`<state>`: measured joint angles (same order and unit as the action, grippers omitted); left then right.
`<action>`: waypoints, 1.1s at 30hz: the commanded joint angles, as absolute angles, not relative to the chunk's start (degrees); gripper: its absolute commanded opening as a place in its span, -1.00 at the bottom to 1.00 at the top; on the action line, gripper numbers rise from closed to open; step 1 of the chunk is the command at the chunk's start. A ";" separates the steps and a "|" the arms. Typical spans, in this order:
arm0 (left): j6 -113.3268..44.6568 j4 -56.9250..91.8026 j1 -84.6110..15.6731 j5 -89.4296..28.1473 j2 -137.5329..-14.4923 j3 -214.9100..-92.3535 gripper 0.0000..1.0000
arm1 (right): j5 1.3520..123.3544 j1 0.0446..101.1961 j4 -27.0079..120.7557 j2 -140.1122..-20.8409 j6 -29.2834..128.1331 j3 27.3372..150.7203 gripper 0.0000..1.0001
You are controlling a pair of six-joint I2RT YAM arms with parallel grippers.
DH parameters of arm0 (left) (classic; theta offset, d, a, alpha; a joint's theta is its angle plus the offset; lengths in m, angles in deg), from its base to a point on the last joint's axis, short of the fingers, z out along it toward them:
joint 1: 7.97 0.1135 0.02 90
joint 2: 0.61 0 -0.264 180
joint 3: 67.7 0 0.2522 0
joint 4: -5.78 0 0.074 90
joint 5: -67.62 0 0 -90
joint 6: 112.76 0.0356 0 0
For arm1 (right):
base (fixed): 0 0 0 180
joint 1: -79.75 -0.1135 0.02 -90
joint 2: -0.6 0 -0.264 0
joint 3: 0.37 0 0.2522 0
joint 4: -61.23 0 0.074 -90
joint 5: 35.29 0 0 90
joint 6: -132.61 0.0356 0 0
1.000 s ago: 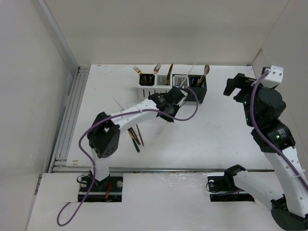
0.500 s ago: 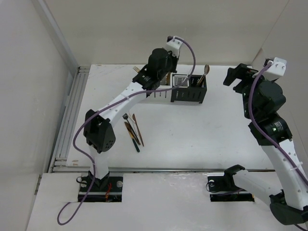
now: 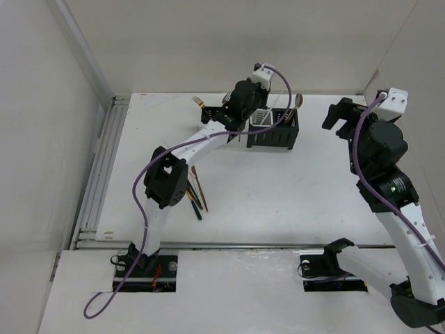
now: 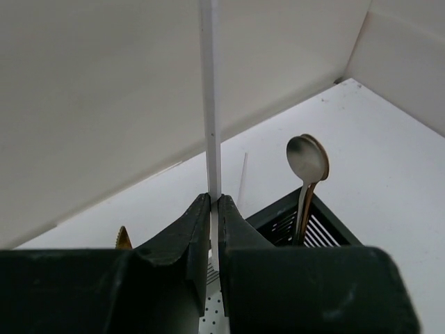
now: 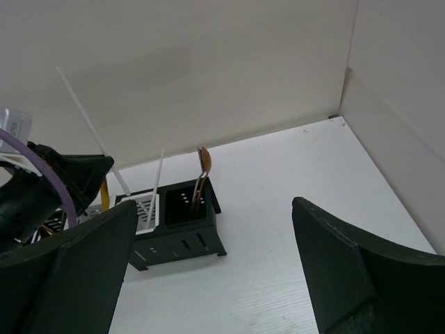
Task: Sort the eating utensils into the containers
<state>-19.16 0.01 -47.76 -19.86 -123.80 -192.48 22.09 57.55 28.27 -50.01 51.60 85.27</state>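
A robotics lab test cell is shown. A white table [image 3: 313, 188] is enclosed by plain white panels [image 3: 208, 42], and an aluminium rail [image 3: 101, 174] is fitted along one side. Two robot arms, the left arm [image 3: 201, 142] and the right arm [image 3: 396, 202], are bolted at the near edge. A purple cable [image 5: 49, 167] is strung along the left arm.

Left gripper [image 4: 214, 203] clamped (arm outstretched), right gripper [image 5: 215, 205] spread wide.
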 commanded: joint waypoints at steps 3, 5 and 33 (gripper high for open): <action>-19.77 -5.86 -47.43 -18.60 -123.74 -190.80 -1.00 | 20.26 57.25 28.48 -49.23 48.15 87.22 0.92; -19.06 -6.39 -46.91 -18.60 -124.97 -189.31 -1.00 | 19.74 57.25 28.48 -49.23 48.15 87.75 0.92; -26.96 37.27 -38.48 -15.14 -104.60 -188.48 0.81 | 31.75 57.25 35.52 -53.88 47.09 83.62 0.95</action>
<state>-22.72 23.55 -42.86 -10.94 -112.87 -192.16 26.92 57.55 32.11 -52.41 47.67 83.81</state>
